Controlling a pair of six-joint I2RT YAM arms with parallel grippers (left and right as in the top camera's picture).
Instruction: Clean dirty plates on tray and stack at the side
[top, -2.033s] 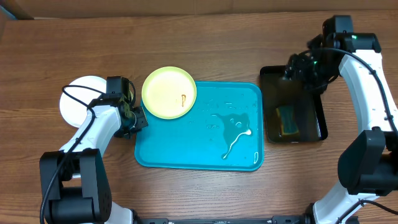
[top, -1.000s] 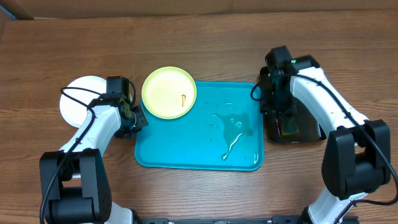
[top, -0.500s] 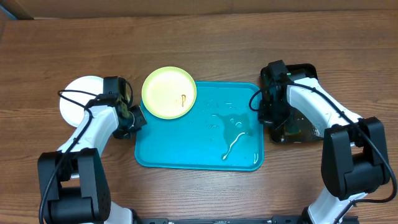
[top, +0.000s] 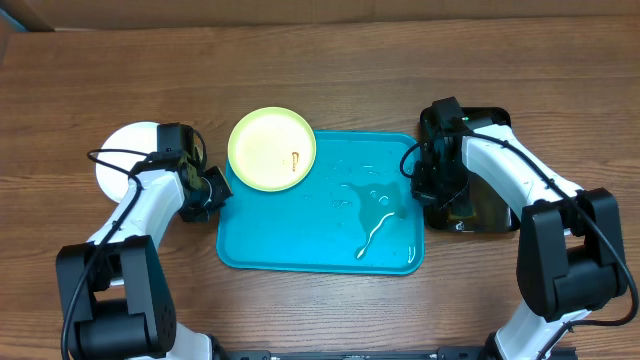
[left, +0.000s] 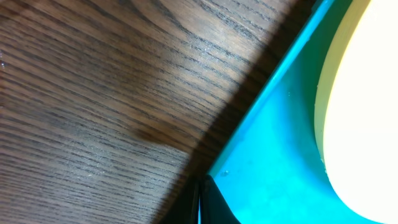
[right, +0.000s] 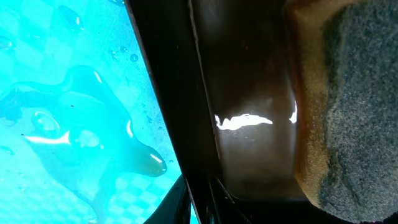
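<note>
A pale yellow-green plate (top: 272, 148) with a small reddish smear lies over the far left corner of the turquoise tray (top: 290, 240). A white plate (top: 128, 165) sits on the table left of it, partly under my left arm. My left gripper (top: 212, 190) is shut, its tips right at the tray's left rim; the left wrist view has the gripper (left: 200, 202) beside the tray (left: 273, 174) and the plate (left: 367, 93). My right gripper (top: 430, 197) is shut on the left wall of the black basin (top: 500, 215). In the right wrist view this gripper (right: 205, 199) straddles that wall.
A puddle of water (top: 375, 200) spreads over the tray's right half, also seen in the right wrist view as a puddle (right: 74, 124). A sponge (right: 348, 93) lies inside the basin. Bare wooden table surrounds the tray on all sides.
My right arm swung in from the back right to the basin's left wall and its jaws closed there. My left gripper barely moved, still at the tray's left rim.
</note>
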